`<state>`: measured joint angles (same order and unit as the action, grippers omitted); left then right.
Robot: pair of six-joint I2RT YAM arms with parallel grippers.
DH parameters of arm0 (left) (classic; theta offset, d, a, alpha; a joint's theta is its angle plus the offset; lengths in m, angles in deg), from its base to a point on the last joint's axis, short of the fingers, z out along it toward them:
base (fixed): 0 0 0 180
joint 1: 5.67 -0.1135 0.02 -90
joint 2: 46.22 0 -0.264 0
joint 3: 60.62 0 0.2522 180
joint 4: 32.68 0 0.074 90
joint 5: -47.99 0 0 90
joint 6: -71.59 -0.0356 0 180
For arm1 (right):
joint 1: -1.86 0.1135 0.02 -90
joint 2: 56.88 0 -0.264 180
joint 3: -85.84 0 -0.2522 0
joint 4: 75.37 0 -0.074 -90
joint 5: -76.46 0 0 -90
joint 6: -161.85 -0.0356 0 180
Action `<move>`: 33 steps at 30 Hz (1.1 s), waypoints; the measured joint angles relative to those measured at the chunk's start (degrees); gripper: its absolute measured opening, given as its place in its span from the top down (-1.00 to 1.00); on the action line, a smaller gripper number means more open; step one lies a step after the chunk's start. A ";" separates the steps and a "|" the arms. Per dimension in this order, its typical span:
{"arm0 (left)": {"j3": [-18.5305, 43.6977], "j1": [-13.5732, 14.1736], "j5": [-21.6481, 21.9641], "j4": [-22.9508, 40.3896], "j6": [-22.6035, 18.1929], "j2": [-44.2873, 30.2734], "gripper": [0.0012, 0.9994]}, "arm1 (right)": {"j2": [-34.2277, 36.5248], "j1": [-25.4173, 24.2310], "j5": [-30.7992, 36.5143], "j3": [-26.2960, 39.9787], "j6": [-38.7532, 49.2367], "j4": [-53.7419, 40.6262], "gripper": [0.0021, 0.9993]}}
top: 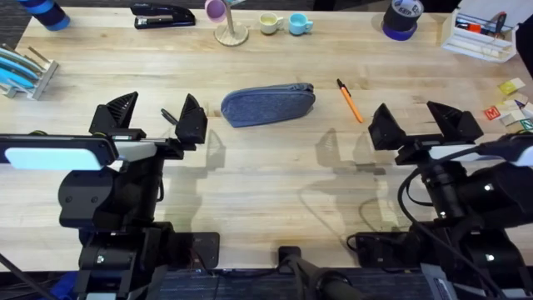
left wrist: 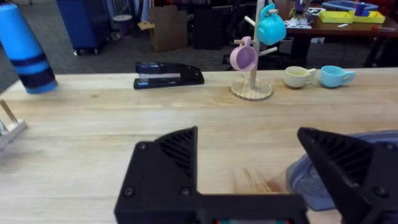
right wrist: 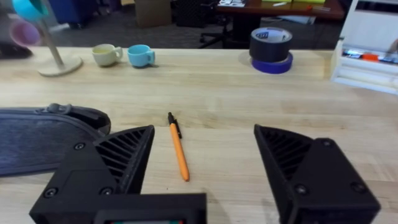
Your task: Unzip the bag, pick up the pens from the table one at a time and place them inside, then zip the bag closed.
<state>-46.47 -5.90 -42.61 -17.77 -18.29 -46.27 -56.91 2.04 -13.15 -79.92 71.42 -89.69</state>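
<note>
Blue-grey bag (top: 268, 104) lies zipped, lengthwise just ahead-right of the left tool (top: 158, 116), wide open and empty

Plenty of bare worktop (top: 275, 167) in front of the bag (top: 268, 103); mug stand (top: 231, 32), cups and stapler (top: 162, 15) crowd behind it.

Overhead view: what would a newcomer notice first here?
The blue-grey bag lies at the table's middle, zipped shut. An orange pen lies just right of it, apart. Both pincers, left and right, hover open near it, holding nothing.
</note>
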 joint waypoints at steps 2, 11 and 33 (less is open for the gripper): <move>0.00 0.00 0.00 0.04 -0.08 0.00 -0.99 | 0.03 0.00 0.02 0.13 0.02 -1.19 -0.99; 0.00 0.00 0.01 0.09 -0.09 0.00 -0.99 | 0.02 0.00 0.05 0.15 0.02 -1.22 -0.99; 24.12 0.00 -6.05 15.84 1.72 -22.85 -0.99 | 26.42 0.00 -0.24 26.62 0.89 -15.43 -0.99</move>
<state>-22.35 -5.90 -48.66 -1.93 -16.57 -69.12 -30.49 2.04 -13.39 -53.31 72.31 -105.12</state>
